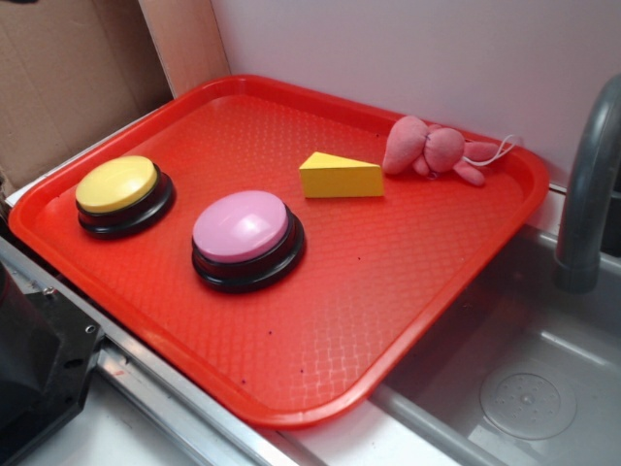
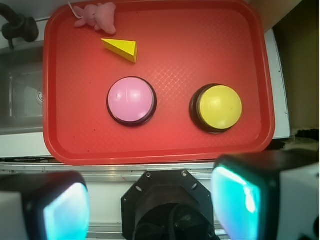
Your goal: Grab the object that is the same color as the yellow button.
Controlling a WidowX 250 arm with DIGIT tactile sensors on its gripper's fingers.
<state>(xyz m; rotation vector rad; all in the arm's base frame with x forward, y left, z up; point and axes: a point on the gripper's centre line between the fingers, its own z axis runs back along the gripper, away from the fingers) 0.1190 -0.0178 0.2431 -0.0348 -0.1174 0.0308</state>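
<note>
A small yellow wedge, the object, lies on the red tray towards its far side, next to a pink plush toy. The yellow button sits on its black base at the tray's left in the exterior view. My gripper hangs high above the tray's near edge, over the robot base, open with nothing between its fingers. The exterior view shows no gripper.
A pink-topped button stands mid-tray between the yellow button and the wedge. A steel sink with a grey faucet lies beside the tray. Cardboard and a white wall stand behind.
</note>
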